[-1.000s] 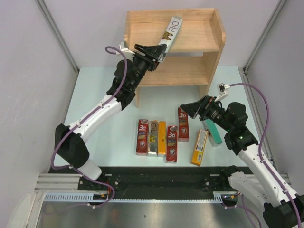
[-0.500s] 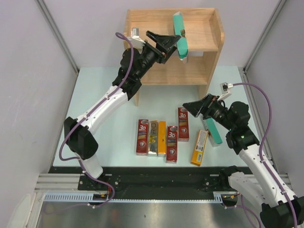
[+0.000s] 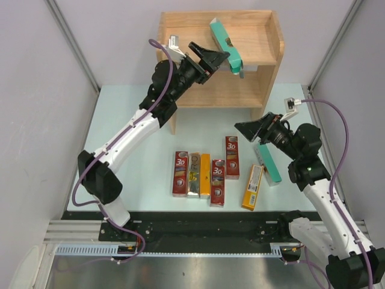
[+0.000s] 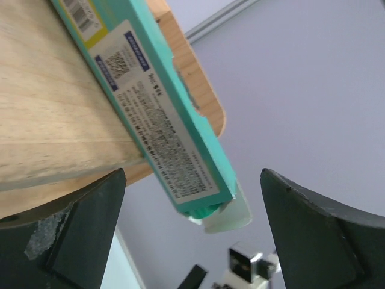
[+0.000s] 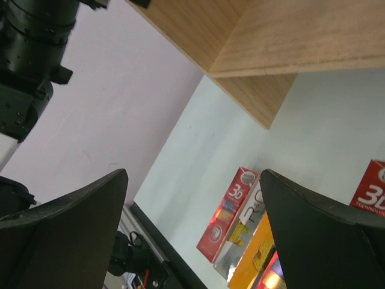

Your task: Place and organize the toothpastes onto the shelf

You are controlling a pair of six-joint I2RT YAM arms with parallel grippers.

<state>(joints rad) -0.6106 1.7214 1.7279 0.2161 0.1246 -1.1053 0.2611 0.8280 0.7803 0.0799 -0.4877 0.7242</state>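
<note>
Work is barely begun. From above, one teal carton (image 3: 227, 43) lies askew on the shelf's (image 3: 180, 36) top tier. My left claw (image 3: 216, 61) is spread wide beside it, gripping nothing. Seven more cartons (image 3: 205, 176) wait on the table (image 3: 132, 150), my right claw (image 3: 249, 129) near them. Left wrist: the teal carton's end overhangs the front edge. Right wrist: nothing sits between my parted fingers (image 5: 66, 229).

— Where's the left arm (image 3: 129, 135)?
— Stretched far out toward one o'clock, with the left gripper (image 3: 215, 63) spread wide.
— And the right arm (image 3: 319, 192)?
— Folded at the elbow. The right gripper (image 3: 245, 132) aims toward ten o'clock, jaws wide apart too.
</note>
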